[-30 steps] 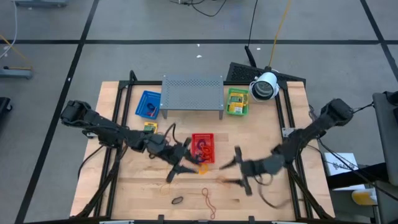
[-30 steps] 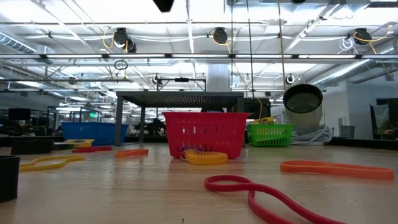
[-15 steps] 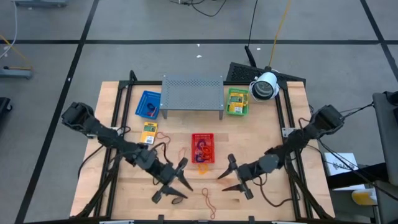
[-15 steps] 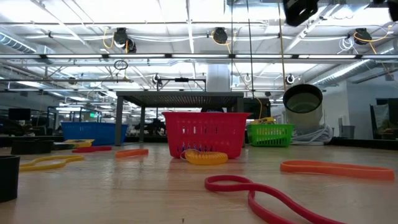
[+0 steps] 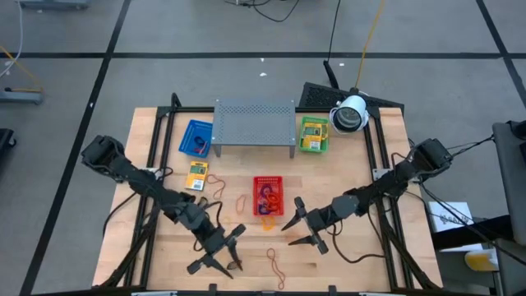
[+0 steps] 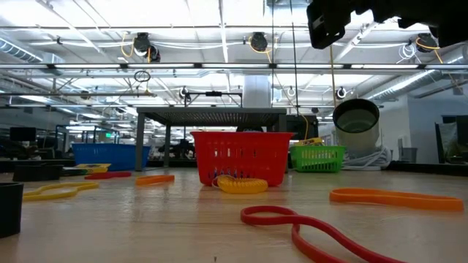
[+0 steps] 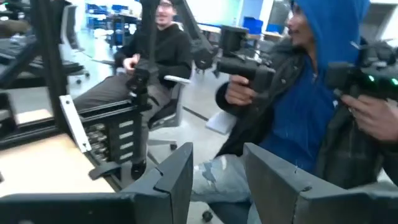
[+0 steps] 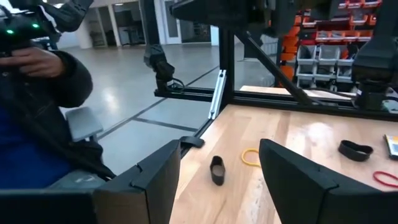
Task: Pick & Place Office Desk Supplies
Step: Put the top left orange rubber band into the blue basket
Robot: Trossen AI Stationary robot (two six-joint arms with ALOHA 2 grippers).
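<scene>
Rubber bands lie loose on the table: red band (image 5: 274, 265) at 6 o'clock, black band (image 5: 236, 265) just beside the left gripper (image 5: 215, 256), orange band (image 5: 244, 203) at 9 o'clock of the red basket (image 5: 268, 195). They look light, floppy and thin; best pinched on one strand. Yellow-and-green packet (image 5: 197, 174) lies flat and looks stiffer; take it by an edge. Left gripper's jaws are parted, empty. Right gripper (image 5: 300, 228), at 4 o'clock of the basket, is also spread and holds nothing.

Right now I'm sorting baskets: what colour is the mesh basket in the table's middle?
Red: the mesh basket shows best in the low view.
</scene>
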